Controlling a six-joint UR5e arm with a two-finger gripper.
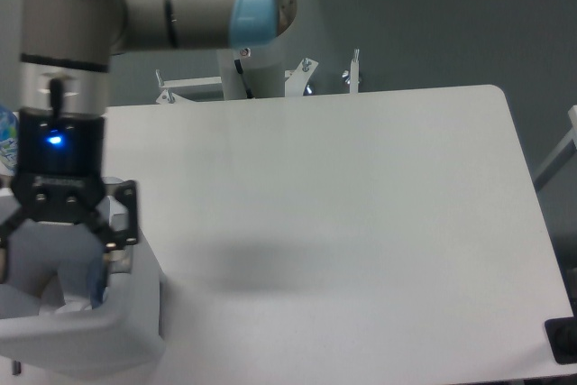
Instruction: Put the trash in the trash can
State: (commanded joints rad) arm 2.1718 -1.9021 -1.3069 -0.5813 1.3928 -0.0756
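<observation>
My gripper [54,245] hangs over the white trash can [90,335] at the table's front left corner, pointing down into it. It is open, jaws spread wide, with nothing held between them. Inside the can, below the right finger, lies pale crumpled trash [74,290] with a small blue edge showing. I cannot tell the paper wad from the bottle there. The gripper body hides the back of the can's inside. The can's grey side panel [123,259] faces the table.
The white table [343,223] stretches to the right of the can. A blue-tinted object [4,137] peeks in at the far left edge. The arm's base column [252,69] and metal brackets stand behind the table's back edge.
</observation>
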